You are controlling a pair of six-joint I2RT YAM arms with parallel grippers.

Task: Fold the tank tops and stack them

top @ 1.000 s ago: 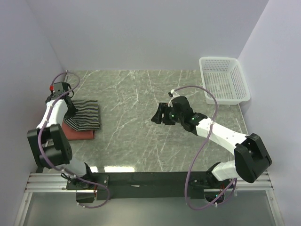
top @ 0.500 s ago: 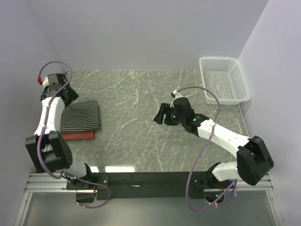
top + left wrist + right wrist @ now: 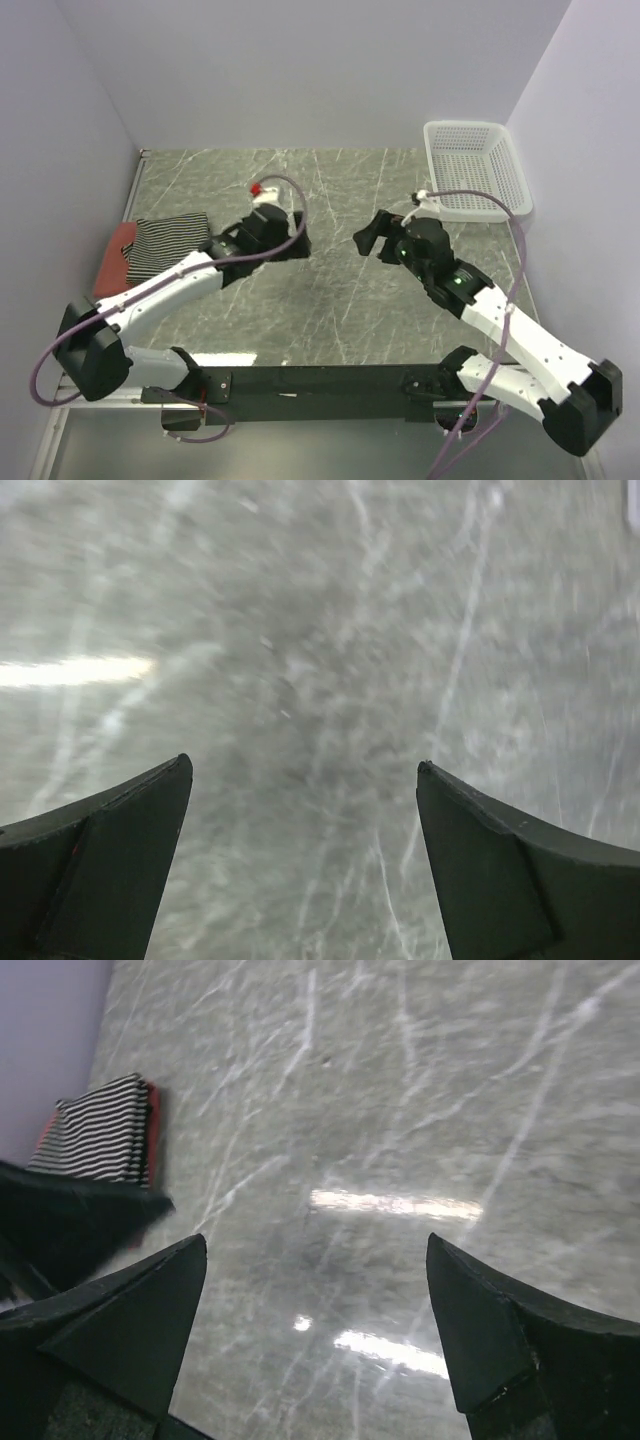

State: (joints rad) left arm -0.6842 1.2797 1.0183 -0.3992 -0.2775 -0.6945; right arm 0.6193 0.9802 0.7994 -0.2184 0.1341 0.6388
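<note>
Top external view: the striped top (image 3: 170, 243) is seen folded near the left edge of the surface (image 3: 330, 300). It is laid on the red top (image 3: 110, 262), whose cloth shows past it on the left side. Whether another top lies beneath these two cannot be told. Both arms are stretched over the middle of the surface, well apart from the stack. The left arm (image 3: 170, 290) reaches in from the near left corner and the right arm (image 3: 500, 320) from the near right. The left jaws are spread wide with nothing between them, and so are the right jaws; in each wrist view only bare stone is framed between the fingers. In the right wrist view the stack is caught at the far left. The basket (image 3: 470, 126) stands at the far right corner, away from all of this.

The stacking is judged nearly or fully done, so the step in hand is taken to be a check of the pile. It would be done well with the jaws held wide and raised, so that no cloth is snagged. Since the striped top lies offset on the red one, a squaring-up may be wanted. For that, the upper layer should be pinched at two corners at once and set down flat rather than dragged. Soft cloth pushed from one side is likely to bunch and come unfolded.
</note>
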